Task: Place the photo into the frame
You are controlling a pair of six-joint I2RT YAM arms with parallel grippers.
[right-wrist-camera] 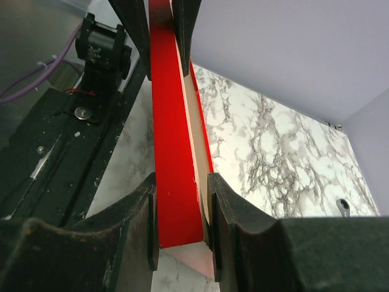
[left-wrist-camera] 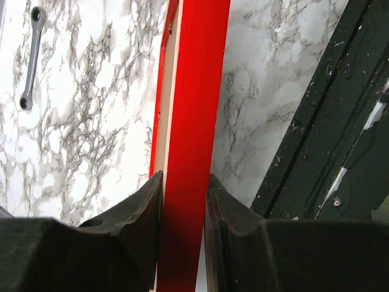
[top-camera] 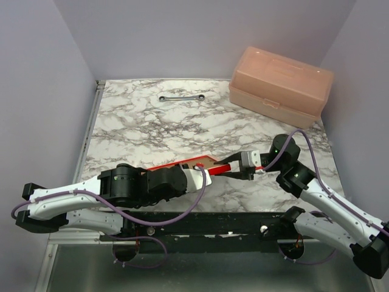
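A silver wrench [top-camera: 180, 97] lies flat near the far edge of the marble counter [top-camera: 152, 131]. A translucent pink plastic box [top-camera: 281, 85], lid closed, sits at the far right corner.

Table [top-camera: 140, 134]: rectangular top with a white marble pattern veined in grey, enclosed by plain pale walls on three sides. A grey metal wrench [top-camera: 181, 97] lies flat near the far edge, left of centre. A pink plastic box [top-camera: 281, 85], lid closed, rests in the far right corner, set at an angle. A black rail [top-camera: 200, 222] runs along the near edge. Whether the frame [left-wrist-camera: 193, 121], on edge near the front, touches the surface cannot be determined.
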